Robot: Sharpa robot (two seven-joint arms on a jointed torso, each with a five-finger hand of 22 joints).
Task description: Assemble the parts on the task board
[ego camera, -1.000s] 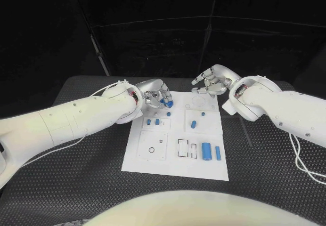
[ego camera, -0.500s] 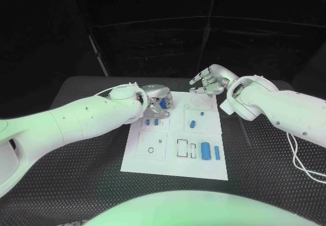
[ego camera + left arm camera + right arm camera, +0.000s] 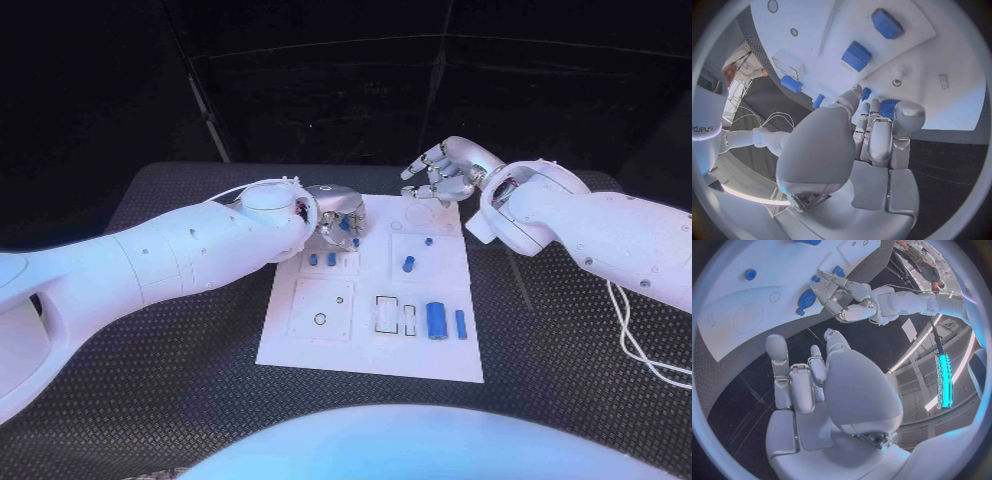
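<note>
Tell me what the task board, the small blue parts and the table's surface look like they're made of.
Task board: looks like matte white plastic or painted sheet, flat, with printed outlines; which one is unclear.
Blue parts: probably moulded or printed plastic, with an even colour and soft sheen.
Table: black, with a raised repeating tread pattern, likely a rubber mat.

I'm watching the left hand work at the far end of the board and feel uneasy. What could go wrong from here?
The left hand has its thumb and fingers around a small blue part still standing on the task board; it could slip or seat crooked. Its fingers sit close to two blue parts standing nearby and might knock them. The right hand hovers near, so the hands could collide.
</note>
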